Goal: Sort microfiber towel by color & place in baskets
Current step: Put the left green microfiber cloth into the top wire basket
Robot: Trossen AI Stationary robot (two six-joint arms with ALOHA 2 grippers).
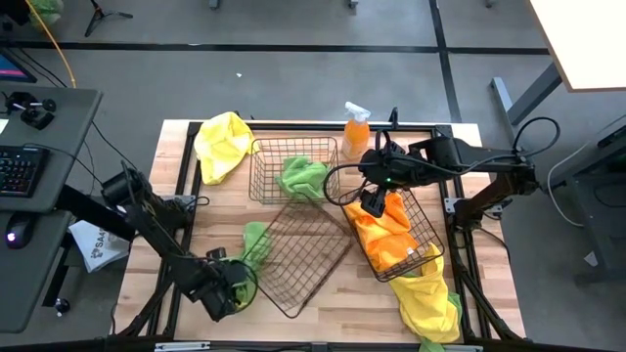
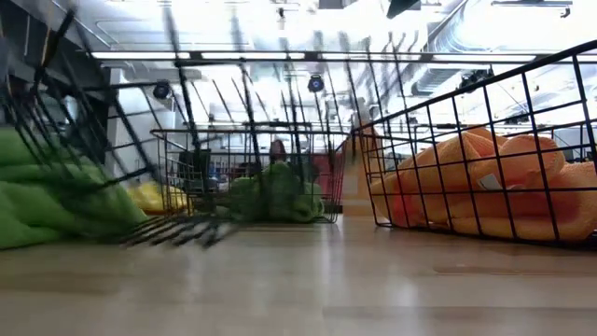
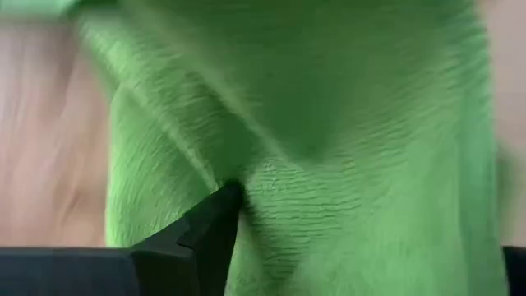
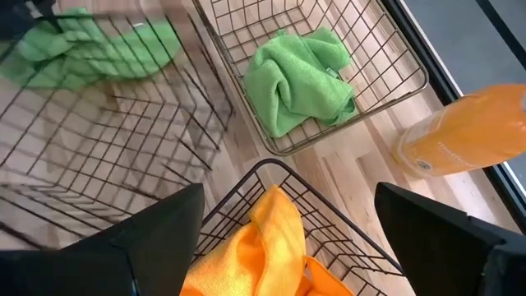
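Note:
My left gripper [image 1: 233, 284] is low at the table's near left, half open, at the near end of a green towel [image 1: 256, 241]. That towel fills the left wrist view [image 3: 329, 123] and lies on the table beside the tilted middle basket [image 1: 308, 256]. My right gripper [image 1: 375, 202] hangs open above the right basket [image 1: 430, 249], which holds orange towels [image 1: 386, 235]. The far basket [image 1: 264, 171] holds another green towel [image 1: 303, 178]. One yellow towel [image 1: 223, 145] lies at the far left. Another [image 1: 430, 303] lies at the near right. My left gripper is closing with the green towel's cloth between its fingers. One fingertip [image 3: 222, 205] lies against a wrinkled fold of the cloth [image 3: 271, 189]. The other finger shows only at the picture's edge. The towel rests on the table.
An orange spray bottle [image 1: 356, 129] stands at the far edge, between the far basket and my right arm. The middle basket sits askew, its corner near the orange basket. Bare wood shows along the near edge [image 1: 333, 328] and on the left side.

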